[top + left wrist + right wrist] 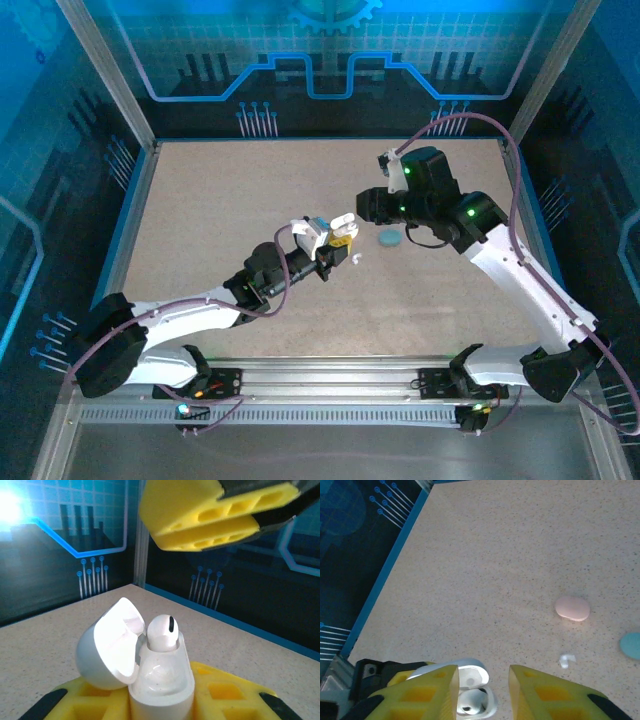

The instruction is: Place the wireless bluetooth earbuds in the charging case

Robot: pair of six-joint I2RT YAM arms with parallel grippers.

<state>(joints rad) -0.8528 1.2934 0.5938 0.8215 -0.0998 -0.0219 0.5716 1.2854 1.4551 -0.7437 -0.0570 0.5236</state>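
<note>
While one earbud [162, 632] is seated upright in open charging case [162, 685], second earbud [566, 660] is seen loose on bench [520, 555], near pink case [572, 608] and teal case [632, 646], well apart from charging case. Charging case is clamped between fingers of left claw [162, 700], lid [107, 650] tipped back. Right claw [482, 670] is poised just above, parted, nothing gripped. Step judged: one bud in, other not yet fetched. Next move: right claw to be carried to loose bud, fine pinch needed, stem to be lined up with free socket.
</note>
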